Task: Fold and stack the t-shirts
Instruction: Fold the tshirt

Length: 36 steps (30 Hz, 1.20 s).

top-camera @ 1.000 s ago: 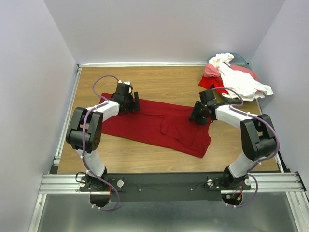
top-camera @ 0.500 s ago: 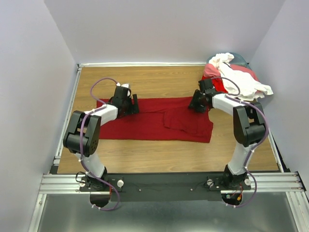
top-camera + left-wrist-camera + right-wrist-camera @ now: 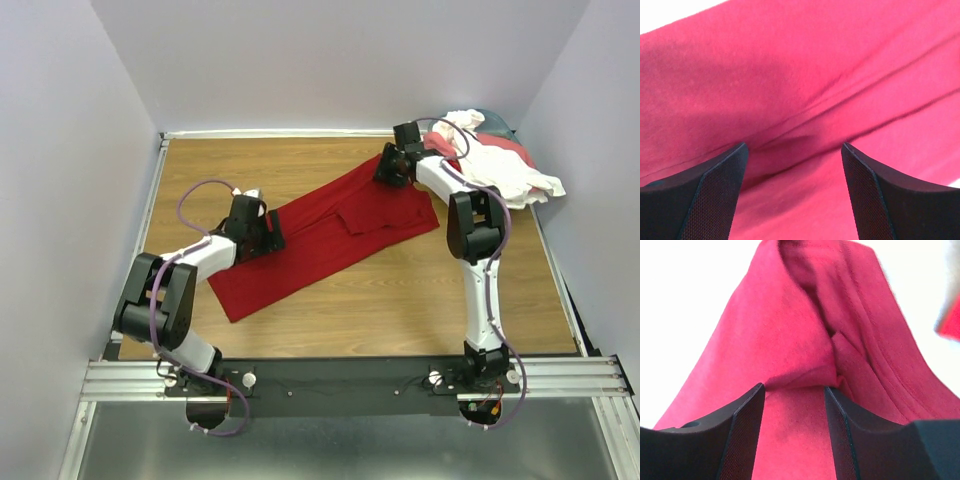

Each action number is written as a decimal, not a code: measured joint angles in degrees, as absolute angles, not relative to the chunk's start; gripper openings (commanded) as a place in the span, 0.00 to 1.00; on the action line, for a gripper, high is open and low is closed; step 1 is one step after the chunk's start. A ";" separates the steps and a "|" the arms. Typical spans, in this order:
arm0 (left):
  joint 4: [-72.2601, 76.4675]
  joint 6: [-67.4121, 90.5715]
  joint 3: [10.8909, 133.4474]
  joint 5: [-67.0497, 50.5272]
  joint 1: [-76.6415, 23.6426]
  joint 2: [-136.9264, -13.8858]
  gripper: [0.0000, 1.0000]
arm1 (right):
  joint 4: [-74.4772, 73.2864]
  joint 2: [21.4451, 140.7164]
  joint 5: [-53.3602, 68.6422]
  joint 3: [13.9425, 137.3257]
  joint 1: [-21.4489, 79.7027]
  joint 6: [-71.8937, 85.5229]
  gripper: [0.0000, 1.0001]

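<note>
Jaws of left gripper (image 3: 792,155) and right gripper (image 3: 792,390) are open on opposite ends of large dark crimson cloth t-shirt (image 3: 320,235), laid diagonally across brown wooden table (image 3: 350,310).

Wooden table (image 3: 330,320), pale walls (image 3: 330,60), metal rail (image 3: 120,380).

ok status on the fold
Right gripper part open on far end of large dark crimson cloth t-shirt. Left gripper on its near end, grip unclear. Mixed shirt heap beside right gripper.
</note>
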<state>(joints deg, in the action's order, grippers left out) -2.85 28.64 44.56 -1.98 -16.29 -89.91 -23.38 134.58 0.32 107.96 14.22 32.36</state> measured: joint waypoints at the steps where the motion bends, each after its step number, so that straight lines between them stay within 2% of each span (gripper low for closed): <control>1: -2.90 28.91 44.12 -1.98 -16.40 -89.45 0.84 | -23.66 136.20 0.91 110.67 14.22 32.32 0.60; 8: -4.62 33.45 37.65 -2.24 -17.74 -81.89 0.84 | -26.33 144.20 4.71 124.14 14.13 32.58 0.60; 17: -13.63 34.30 41.04 0.01 -18.02 -72.99 0.84 | -28.91 143.85 6.63 125.43 14.11 31.38 0.61; 23: -13.91 33.85 42.98 0.84 -21.10 -70.50 0.83 | -30.85 132.29 6.50 118.65 13.96 28.80 0.61; 28: -13.85 33.78 41.15 0.84 -27.97 -70.50 0.83 | -29.95 119.57 6.52 108.14 13.91 27.81 0.61; 36: -11.62 35.24 36.29 -0.30 -35.92 -70.59 0.83 | -29.32 115.70 6.55 90.91 13.91 27.24 0.60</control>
<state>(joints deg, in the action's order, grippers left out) -11.62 35.24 36.29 -0.30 -35.92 -70.59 -29.32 115.70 6.55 90.91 13.91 27.24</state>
